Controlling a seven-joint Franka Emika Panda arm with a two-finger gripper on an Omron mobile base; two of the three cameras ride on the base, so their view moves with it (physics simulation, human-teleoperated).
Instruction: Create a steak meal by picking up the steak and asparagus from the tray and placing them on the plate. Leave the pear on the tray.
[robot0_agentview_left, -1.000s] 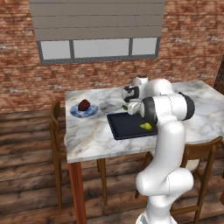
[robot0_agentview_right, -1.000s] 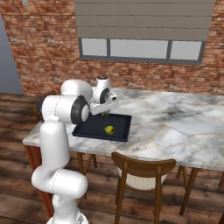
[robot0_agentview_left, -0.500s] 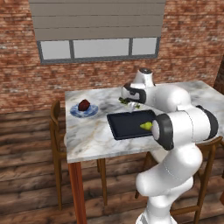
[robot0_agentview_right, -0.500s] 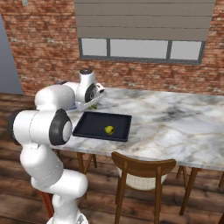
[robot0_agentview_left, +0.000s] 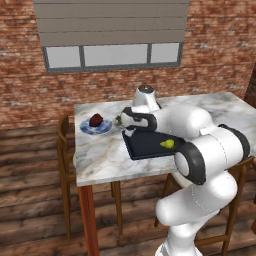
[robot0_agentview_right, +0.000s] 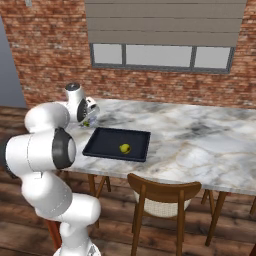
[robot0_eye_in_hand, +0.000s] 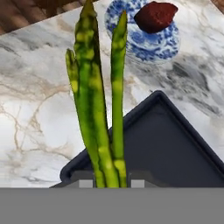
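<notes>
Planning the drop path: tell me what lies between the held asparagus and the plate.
In the hand view, the black tray's rim and then bare marble table lie between the asparagus, pinched in the gripper, and the plate. The steak already sits on that plate.

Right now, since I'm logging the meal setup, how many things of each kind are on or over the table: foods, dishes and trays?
Foods: 3 (steak on the plate, asparagus in the shut gripper, pear on the tray)
Dishes: 1 (blue and white plate)
Trays: 1 (black tray)
Total: 5
</notes>
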